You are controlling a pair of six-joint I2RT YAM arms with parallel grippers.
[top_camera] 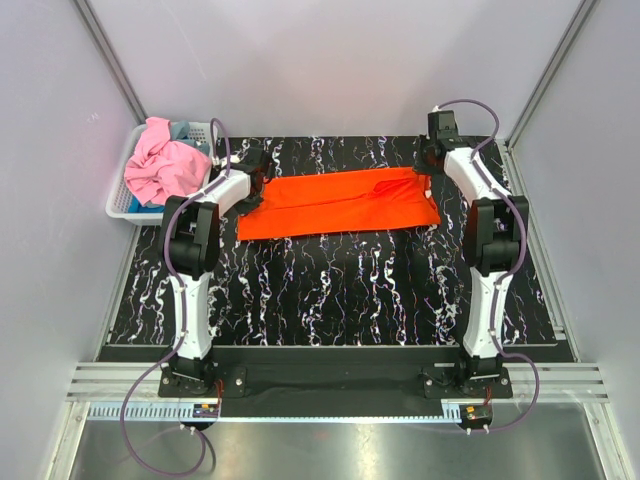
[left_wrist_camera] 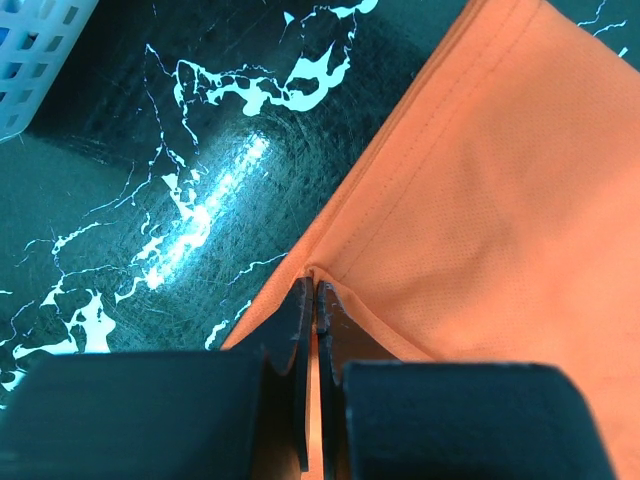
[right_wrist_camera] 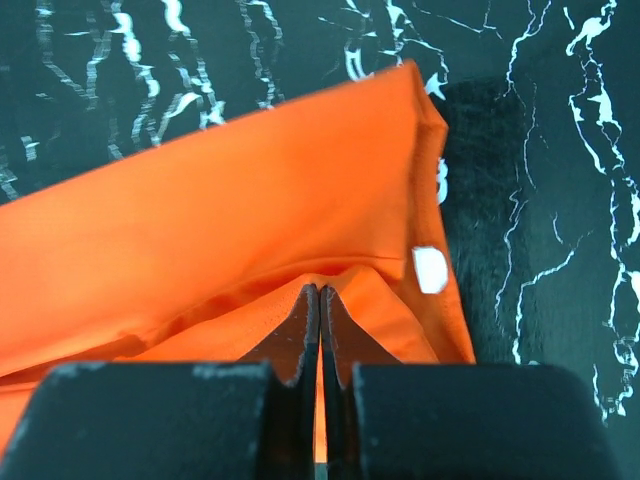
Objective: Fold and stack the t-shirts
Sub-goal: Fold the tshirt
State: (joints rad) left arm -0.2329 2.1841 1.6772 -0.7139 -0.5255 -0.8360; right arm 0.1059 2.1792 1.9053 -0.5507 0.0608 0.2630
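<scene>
The orange t-shirt (top_camera: 340,203) lies as a long folded band across the far middle of the black marbled table (top_camera: 330,290). My left gripper (top_camera: 256,176) is shut on its left edge; in the left wrist view the jaws pinch the cloth's hem (left_wrist_camera: 313,285), with the shirt (left_wrist_camera: 500,200) spreading to the right. My right gripper (top_camera: 427,182) is shut on the shirt's right end; in the right wrist view (right_wrist_camera: 320,293) the jaws pinch a fold of the shirt (right_wrist_camera: 250,200). The pink t-shirt (top_camera: 160,168) lies crumpled in the white basket (top_camera: 120,205), with a bit of the blue-grey t-shirt (top_camera: 181,130) behind it.
The white lattice basket stands on the table's far left corner, and its corner shows in the left wrist view (left_wrist_camera: 30,60). Grey walls and metal frame posts close in the back and sides. A small white label (right_wrist_camera: 430,268) sits on the shirt's right end.
</scene>
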